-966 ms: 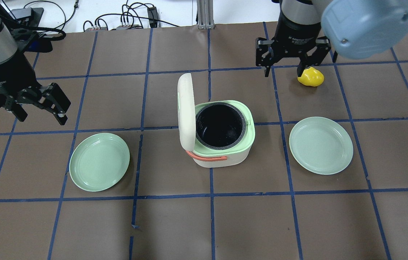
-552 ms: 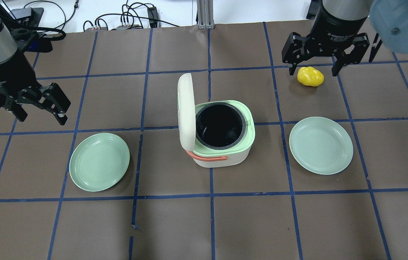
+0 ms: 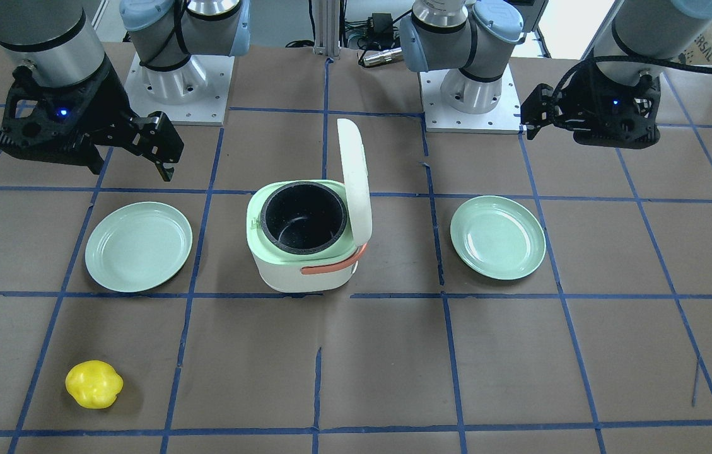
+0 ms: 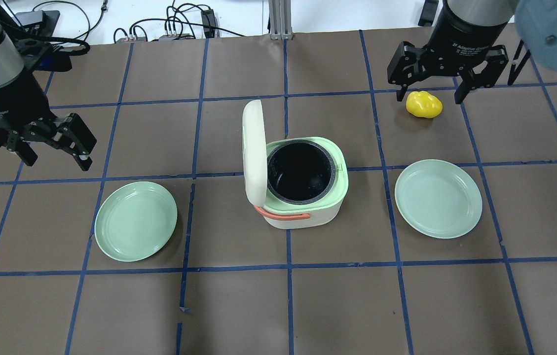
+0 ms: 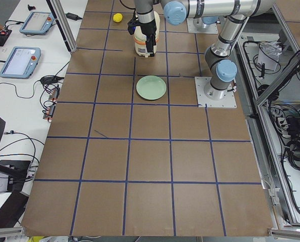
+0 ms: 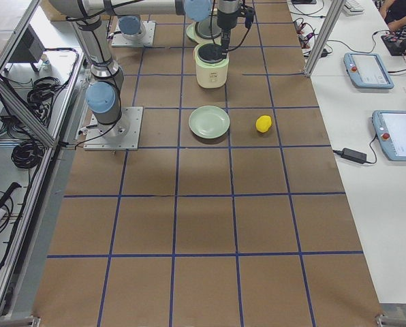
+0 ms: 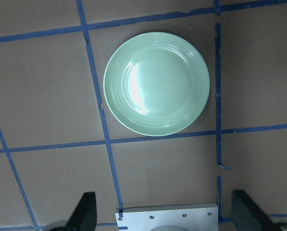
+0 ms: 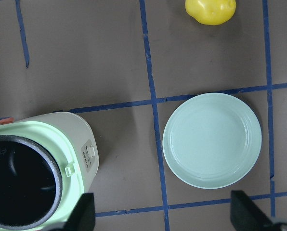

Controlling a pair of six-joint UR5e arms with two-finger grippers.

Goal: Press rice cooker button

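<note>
As the rice cooker [image 4: 303,190] sits mid-desk, lid [image 4: 254,150] raised | step: press seemingly done | left gripper [image 4: 56,158], right gripper [image 4: 428,97]: spread wide, empty, well apart from it | next: likely retreat only.

Overhead exterior: high at rear, faces forward-down onto table [image 4: 239,305]. Front-facing: opposite side, steep down. Both cover rice cooker [image 4: 303,197], left plate [image 4: 135,221], right plate [image 4: 438,198]. Side views: distant, from table ends, lengthwise. Wrist cameras: nearer, straight down; left over left plate, right over right plate, cooker edge.

Rice cooker [image 4: 303,190] — lid up, mid-table
</note>
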